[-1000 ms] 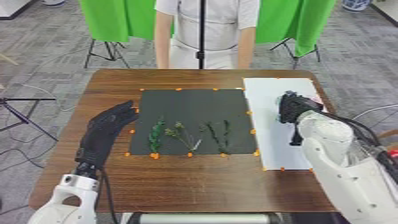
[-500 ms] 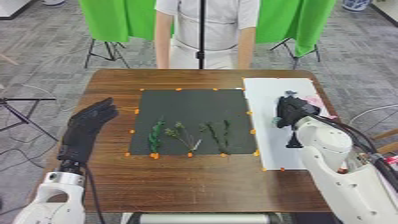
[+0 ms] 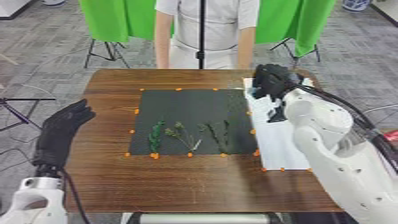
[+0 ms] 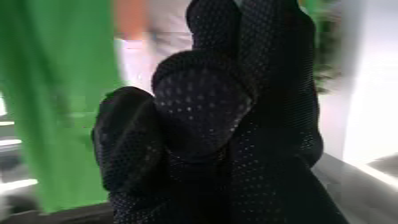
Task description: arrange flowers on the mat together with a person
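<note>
At the far end of the white board [image 3: 282, 145], beyond the dark mat's right edge, is my right hand [image 3: 274, 79], pinching a thin green sprig [image 3: 234, 102] that hangs faintly over the mat's far right part. The right wrist view shows the hand [image 4: 200, 107] with thumb against fingers and blurred green leaves [image 4: 328, 55] beside them. Left of the mat [image 3: 178, 112], my left hand [image 3: 59, 134] is open, fingers straight. On the mat's near half lie a leafy green sprig [image 3: 155, 136], a budded sprig [image 3: 175, 134] and slender dark green stems [image 3: 226, 137].
The brown table [image 3: 213, 187] extends around the mat and board. Orange markers [image 3: 155, 156] line their edges. A person [image 3: 206, 32] stands beyond the far edge, arms down, behind a thin black pole [image 3: 201, 55]. Green cloths [image 3: 298, 25] hang behind.
My right hand has moved toward the far end of the white board and slightly left, with the green sprig now showing over the mat. My left hand has drawn back left and nearer, away from the mat.
</note>
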Robot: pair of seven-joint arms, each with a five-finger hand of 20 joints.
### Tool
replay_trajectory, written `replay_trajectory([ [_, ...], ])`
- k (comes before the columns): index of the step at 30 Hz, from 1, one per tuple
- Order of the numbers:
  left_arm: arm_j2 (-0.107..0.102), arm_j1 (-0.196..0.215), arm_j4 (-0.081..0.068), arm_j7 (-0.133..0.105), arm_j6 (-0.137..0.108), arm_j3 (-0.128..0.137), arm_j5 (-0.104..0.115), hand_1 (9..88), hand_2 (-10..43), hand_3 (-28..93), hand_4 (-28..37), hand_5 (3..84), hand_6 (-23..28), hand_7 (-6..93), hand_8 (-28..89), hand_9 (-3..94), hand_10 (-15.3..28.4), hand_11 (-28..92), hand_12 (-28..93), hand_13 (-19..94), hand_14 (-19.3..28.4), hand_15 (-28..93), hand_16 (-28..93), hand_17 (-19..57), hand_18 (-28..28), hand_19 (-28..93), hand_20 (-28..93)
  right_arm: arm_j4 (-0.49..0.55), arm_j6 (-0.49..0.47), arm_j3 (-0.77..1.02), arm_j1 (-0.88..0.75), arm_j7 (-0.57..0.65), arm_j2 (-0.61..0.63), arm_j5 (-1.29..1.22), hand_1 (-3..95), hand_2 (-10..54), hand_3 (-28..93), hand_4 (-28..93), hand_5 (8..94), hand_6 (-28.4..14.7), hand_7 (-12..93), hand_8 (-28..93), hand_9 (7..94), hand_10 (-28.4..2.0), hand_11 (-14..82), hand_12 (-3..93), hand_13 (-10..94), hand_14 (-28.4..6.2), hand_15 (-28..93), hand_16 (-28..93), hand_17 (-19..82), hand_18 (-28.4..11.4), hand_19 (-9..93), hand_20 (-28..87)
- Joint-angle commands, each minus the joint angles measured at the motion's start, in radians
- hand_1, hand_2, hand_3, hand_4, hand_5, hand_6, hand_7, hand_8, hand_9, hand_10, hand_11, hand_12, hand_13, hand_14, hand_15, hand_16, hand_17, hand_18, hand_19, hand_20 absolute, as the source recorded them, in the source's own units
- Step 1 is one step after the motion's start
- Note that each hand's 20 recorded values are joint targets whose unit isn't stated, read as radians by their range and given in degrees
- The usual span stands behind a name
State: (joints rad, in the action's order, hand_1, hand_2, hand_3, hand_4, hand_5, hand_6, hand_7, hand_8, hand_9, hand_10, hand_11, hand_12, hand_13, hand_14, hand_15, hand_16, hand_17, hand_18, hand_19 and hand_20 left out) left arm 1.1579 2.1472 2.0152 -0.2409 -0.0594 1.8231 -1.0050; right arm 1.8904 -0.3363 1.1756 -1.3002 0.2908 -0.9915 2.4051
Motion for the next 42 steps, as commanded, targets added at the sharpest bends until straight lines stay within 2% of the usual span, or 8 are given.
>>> replay_trajectory([
  [1,0.009,0.001,-0.029,-0.015,-0.039,-0.024,0.012,27.1,-5.9,64,-17.4,47.2,3.3,14.1,-5,43.0,12.5,17,16,35,16.9,14,7,5.6,13.4,7,21,-0.125,-0.04,-0.218,0.199,-0.142,-0.304,0.092,94.5,-9.5,-28,38,83.8,0.9,15,8,93.7,-7.8,16.1,35.9,94,-0.7,54,23,74,-7.8,83,35],
  [6,0.015,-0.025,-0.052,-0.038,-0.072,-0.068,0.038,22.1,4.4,66,-24.5,47.7,3.2,14.1,-6,43.7,12.7,17,15,35,17.1,14,6,6.0,13.4,7,21,-0.232,-0.053,-0.285,0.21,-0.205,-0.445,0.194,94.4,-9.5,-28,38,84.0,1.2,15,8,93.7,-7.8,16.2,35.9,94,-0.6,54,23,74,-7.8,84,34],
  [9,0.011,-0.041,-0.068,-0.041,-0.061,-0.084,0.05,19.9,9.5,67,-27.2,48.2,3.0,13.5,-6,44.1,12.8,17,15,36,17.1,14,6,6.3,13.2,7,21,-0.287,-0.059,-0.314,0.223,-0.209,-0.489,0.239,94.2,-9.5,-28,38,84.0,1.4,15,8,93.7,-7.7,16.4,35.8,94,-0.4,55,23,74,-7.8,84,34],
  [12,0.008,-0.045,-0.074,-0.056,-0.067,-0.099,0.098,18.7,15.9,67,-28.1,48.2,2.5,12.9,-6,44.4,12.8,16,14,36,17.1,13,5,6.6,13.1,7,21,-0.337,-0.05,-0.331,0.232,-0.223,-0.526,0.284,93.8,-9.5,-28,38,83.9,1.9,15,8,93.7,-7.6,16.9,35.8,94,-0.3,56,24,73,-8.0,85,34],
  [17,0.01,-0.047,-0.075,-0.07,-0.076,-0.119,0.118,18.6,21.2,67,-28.3,48.0,2.0,11.9,-7,44.8,12.9,15,13,36,16.7,12,5,6.9,12.9,7,20,-0.414,-0.053,-0.326,0.235,-0.277,-0.595,0.383,93.0,-9.5,-28,39,83.8,2.0,16,7,93.7,-7.5,17.0,35.8,94,-0.2,56,24,73,-8.1,86,34],
  [26,0.012,-0.071,-0.09,-0.073,-0.055,-0.151,0.123,19.0,19.4,68,-28.3,47.4,2.0,11.8,-6,44.6,12.8,15,14,36,16.7,12,6,6.9,12.8,7,21,-0.458,-0.07,-0.34,0.188,-0.287,-0.637,0.476,92.0,-9.5,-28,38,82.5,2.3,15,7,93.7,-7.5,14.6,35.7,94,0.0,56,25,73,-7.9,87,33],
  [36,0.013,-0.084,-0.096,-0.071,-0.044,-0.163,0.118,19.3,18.4,69,-28.3,47.2,2.3,11.5,-6,44.5,12.7,15,14,36,16.8,12,6,6.9,12.7,7,21,-0.499,-0.063,-0.318,0.162,-0.306,-0.668,0.531,86.0,-9.5,-28,38,77.7,2.2,14,3,93.6,-7.7,11.2,35.8,94,-0.2,55,26,72,-8.1,89,30],
  [42,0.014,-0.087,-0.099,-0.065,-0.042,-0.166,0.114,19.3,16.3,68,-28.3,47.2,2.4,11.5,-6,44.4,12.7,15,14,36,16.9,12,6,6.8,12.7,6,21,-0.493,-0.065,-0.324,0.165,-0.3,-0.652,0.525,79.0,-9.5,-28,45,72.9,2.5,15,-4,91.3,-8.7,16.6,30.8,94,-0.3,54,27,71,-8.0,91,27],
])
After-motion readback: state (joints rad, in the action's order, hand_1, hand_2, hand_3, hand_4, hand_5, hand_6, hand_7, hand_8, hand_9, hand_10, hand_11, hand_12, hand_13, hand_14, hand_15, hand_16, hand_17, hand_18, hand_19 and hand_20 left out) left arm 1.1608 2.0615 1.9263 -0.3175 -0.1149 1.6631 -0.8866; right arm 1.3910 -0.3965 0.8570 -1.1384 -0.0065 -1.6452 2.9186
